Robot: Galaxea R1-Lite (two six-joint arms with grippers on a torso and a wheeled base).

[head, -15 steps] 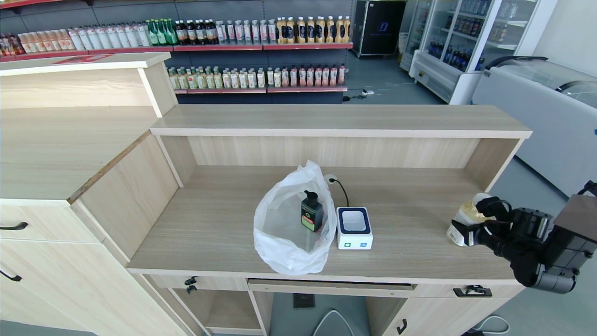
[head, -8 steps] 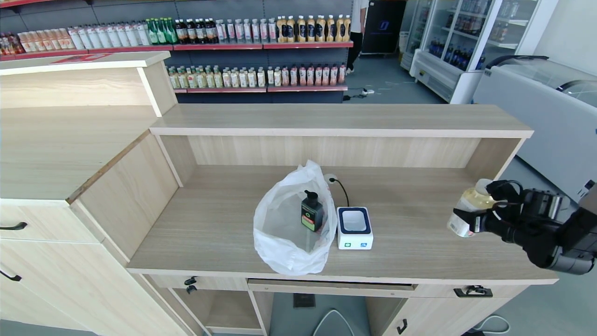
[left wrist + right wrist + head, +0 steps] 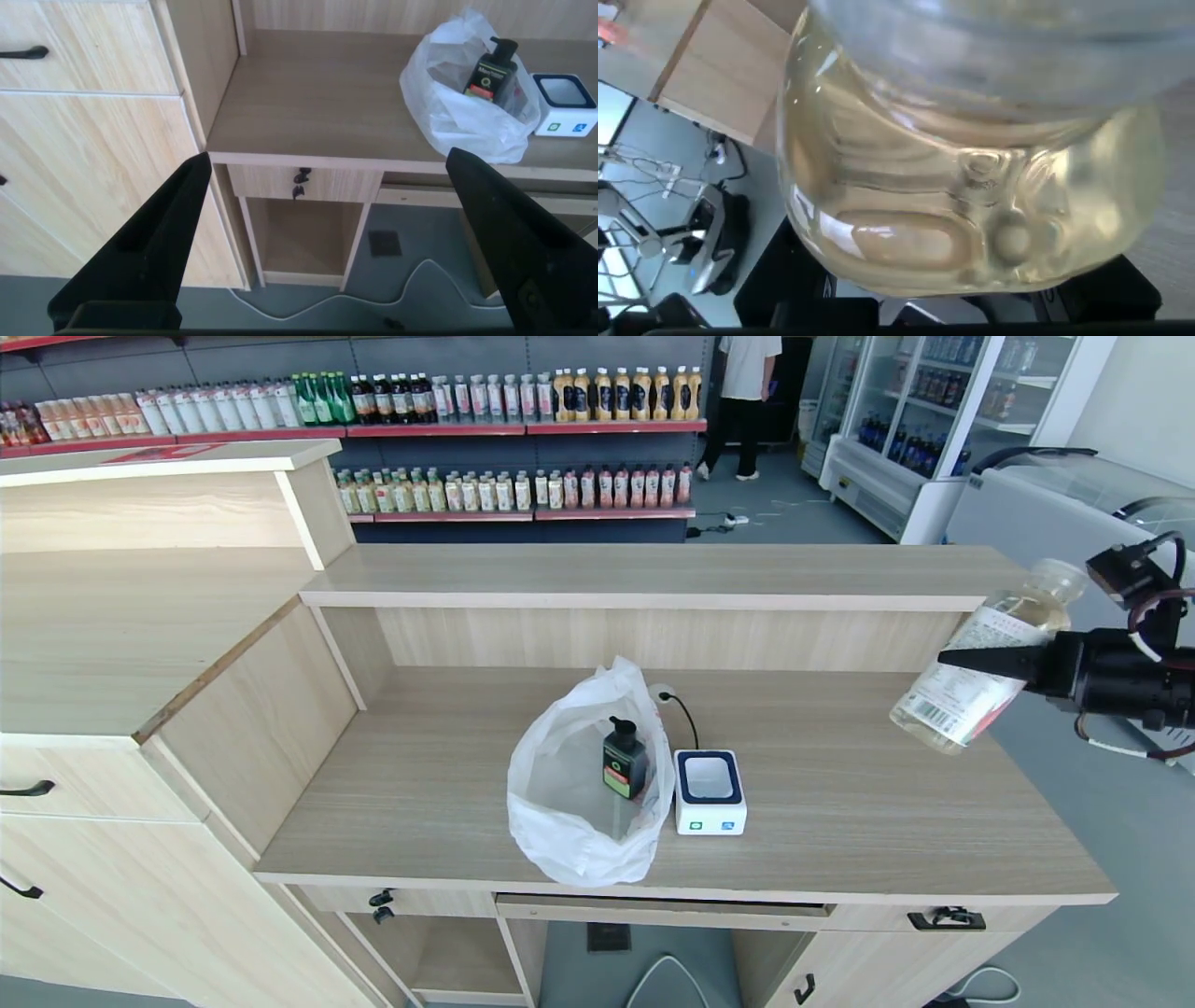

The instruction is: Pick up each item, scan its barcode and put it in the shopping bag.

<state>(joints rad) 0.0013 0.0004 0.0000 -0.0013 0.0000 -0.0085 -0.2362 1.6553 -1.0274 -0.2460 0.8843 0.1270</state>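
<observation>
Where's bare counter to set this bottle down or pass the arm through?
Widest free patch: the counter from the scanner to its right end. A second lies between the shopping bag and the left side panel. Crowded in the middle: bag right beside scanner, cable behind them.

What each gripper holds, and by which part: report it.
Right gripper: clear bottle of pale yellow liquid, clamped around its labelled middle, tilted. Left gripper: jaws open, holding nothing.

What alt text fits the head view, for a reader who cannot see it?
The right gripper holds a clear bottle, tilted, in the air by the right end of a wooden counter. On the counter a white shopping bag holds a dark pump bottle, beside a white scanner.
</observation>
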